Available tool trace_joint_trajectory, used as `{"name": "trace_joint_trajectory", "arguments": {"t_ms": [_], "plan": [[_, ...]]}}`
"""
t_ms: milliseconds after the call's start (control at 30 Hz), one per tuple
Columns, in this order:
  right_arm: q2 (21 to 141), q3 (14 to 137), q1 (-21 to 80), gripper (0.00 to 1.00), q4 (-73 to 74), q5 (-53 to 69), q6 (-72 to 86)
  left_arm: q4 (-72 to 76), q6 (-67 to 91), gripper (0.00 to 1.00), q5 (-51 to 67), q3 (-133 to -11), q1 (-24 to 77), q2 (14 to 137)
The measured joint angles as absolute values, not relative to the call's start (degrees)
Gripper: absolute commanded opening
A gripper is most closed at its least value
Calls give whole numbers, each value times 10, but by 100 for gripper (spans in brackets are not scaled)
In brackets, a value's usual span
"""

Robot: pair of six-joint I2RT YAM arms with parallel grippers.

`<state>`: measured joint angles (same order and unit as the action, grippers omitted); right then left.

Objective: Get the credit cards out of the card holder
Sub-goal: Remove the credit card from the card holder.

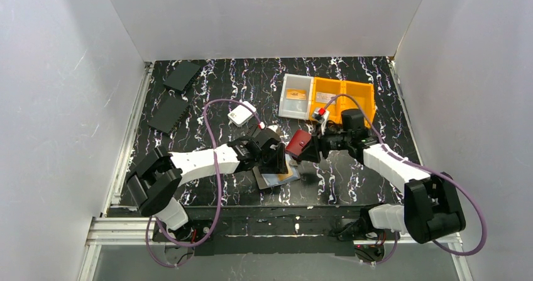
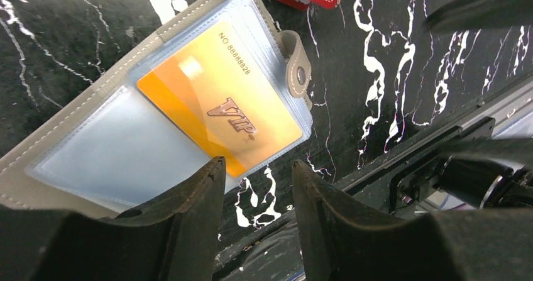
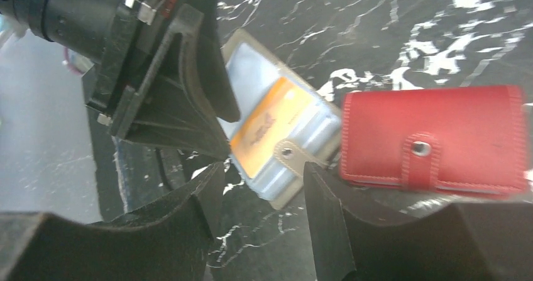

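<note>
Hovering over: the card holder (image 2: 94, 149), which lies opened flat on the table (image 2: 408, 73) toward the near edge, midway between my arms, clear sleeves up so the pockets can be reached from above.
Left gripper: my left gripper (image 2: 258, 168) is parted to a narrow gap and carries nothing. Its tips hang just off the near edge of the orange sleeve, placed, I judge, to pinch the card's rim.
Right gripper: my right gripper (image 3: 264, 174) is likewise parted and empty, low beside the snap tab (image 3: 286, 150), probably to pin the holder while the other pulls.
Orange card (image 2: 220, 99): inside its sleeve, "VIP" print showing, not yet out.
Neighbouring sleeve: pale; I cannot tell whether it holds a card.
Red wallet (image 3: 434, 136): snapped closed, right against the holder's far-right side, not my target.
Risk: the slick sleeve may lift with the card.
</note>
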<state>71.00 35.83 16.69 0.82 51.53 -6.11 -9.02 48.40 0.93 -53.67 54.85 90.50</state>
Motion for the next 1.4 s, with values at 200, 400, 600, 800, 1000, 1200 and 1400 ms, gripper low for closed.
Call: {"name": "trace_joint_trajectory", "arguments": {"t_ms": [200, 400, 600, 800, 1000, 1200, 1400], "plan": [[763, 364, 235, 46, 5, 493, -17, -17, 476, 30, 35, -492, 534, 904], [830, 429, 291, 44, 57, 433, 8, 26, 486, 25, 46, -429, 515, 900], [874, 488, 339, 45, 94, 383, 33, 47, 492, 25, 45, -391, 515, 872], [890, 489, 358, 45, 94, 363, 65, 54, 493, 21, 47, -386, 515, 869], [890, 455, 358, 42, 50, 357, 118, 72, 491, 21, 61, -383, 514, 869], [888, 450, 352, 42, 40, 321, 123, 100, 501, 27, 77, -367, 505, 867], [889, 447, 350, 42, 35, 316, 125, 167, 536, 32, 125, -326, 474, 863]]}}
